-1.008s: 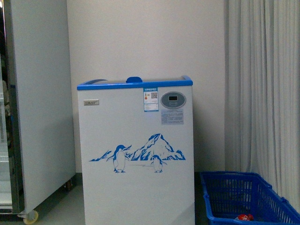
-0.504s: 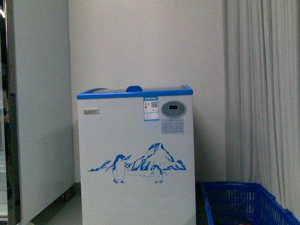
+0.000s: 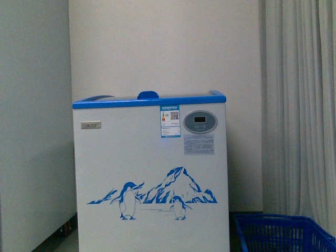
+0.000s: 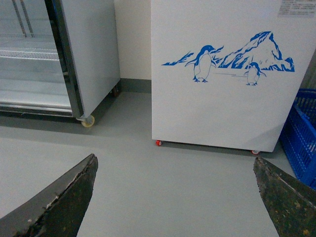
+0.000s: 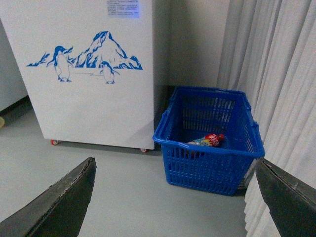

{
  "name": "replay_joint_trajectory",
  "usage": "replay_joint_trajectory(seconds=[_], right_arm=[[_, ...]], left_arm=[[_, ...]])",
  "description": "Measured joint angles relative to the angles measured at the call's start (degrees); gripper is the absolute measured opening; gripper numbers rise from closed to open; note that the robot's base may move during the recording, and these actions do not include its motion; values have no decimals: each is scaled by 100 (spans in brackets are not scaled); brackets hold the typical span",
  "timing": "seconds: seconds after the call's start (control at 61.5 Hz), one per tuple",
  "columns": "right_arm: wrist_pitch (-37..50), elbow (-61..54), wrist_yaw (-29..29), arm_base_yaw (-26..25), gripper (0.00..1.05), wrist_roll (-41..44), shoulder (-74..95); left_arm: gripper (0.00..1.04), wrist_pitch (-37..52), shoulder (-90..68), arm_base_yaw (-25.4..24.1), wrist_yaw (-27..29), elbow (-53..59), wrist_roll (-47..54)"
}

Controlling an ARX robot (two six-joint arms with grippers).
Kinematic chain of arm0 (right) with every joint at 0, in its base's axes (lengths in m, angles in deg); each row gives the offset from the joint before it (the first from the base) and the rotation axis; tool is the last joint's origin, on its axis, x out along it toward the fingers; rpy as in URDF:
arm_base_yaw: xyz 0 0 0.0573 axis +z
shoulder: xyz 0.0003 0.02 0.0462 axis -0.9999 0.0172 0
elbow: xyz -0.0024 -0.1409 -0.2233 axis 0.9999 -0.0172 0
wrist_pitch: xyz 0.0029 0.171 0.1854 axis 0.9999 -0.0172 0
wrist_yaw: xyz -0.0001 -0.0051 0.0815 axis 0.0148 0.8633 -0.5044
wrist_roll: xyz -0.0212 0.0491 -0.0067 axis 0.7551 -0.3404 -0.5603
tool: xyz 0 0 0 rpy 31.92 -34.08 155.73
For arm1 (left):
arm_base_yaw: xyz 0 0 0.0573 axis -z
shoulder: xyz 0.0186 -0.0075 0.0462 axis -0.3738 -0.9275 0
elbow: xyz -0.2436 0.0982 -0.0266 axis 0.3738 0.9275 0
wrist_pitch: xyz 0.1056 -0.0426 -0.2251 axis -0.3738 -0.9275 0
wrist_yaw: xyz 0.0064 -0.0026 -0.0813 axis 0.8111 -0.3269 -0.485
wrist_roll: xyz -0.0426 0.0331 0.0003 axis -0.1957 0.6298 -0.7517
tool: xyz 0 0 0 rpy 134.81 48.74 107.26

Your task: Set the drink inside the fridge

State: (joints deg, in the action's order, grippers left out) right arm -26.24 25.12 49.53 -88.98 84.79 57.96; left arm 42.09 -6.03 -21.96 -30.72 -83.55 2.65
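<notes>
The fridge (image 3: 149, 173) is a white chest cooler with a blue top rim and a penguin-and-mountain picture, standing straight ahead; its front also shows as the fridge (image 4: 217, 79) and the fridge (image 5: 89, 74). The drink (image 5: 207, 140), a bottle with a red cap, lies on its side inside a blue basket (image 5: 210, 158) on the floor to the fridge's right. My left gripper (image 4: 175, 197) is open above bare floor. My right gripper (image 5: 175, 197) is open too, holding nothing, short of the basket. Neither arm shows in the front view.
A tall grey-white cabinet (image 4: 86, 49) on castors stands left of the fridge, its shelves showing. Pale curtains (image 3: 299, 105) hang at the right, behind the blue basket (image 3: 283, 233). Grey floor (image 4: 163, 182) lies between me and the fridge.
The front view has moved closer and risen: the fridge looks larger and sits lower-left, the cabinet's castor and the basket's inside have slid out of view.
</notes>
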Motion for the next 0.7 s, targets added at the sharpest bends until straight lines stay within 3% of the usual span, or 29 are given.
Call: replay_joint_trajectory(seconds=[0.699], right_arm=[[0, 0, 0, 0, 97, 0, 0]], left_arm=[[97, -2, 0, 0, -2, 0, 0]])
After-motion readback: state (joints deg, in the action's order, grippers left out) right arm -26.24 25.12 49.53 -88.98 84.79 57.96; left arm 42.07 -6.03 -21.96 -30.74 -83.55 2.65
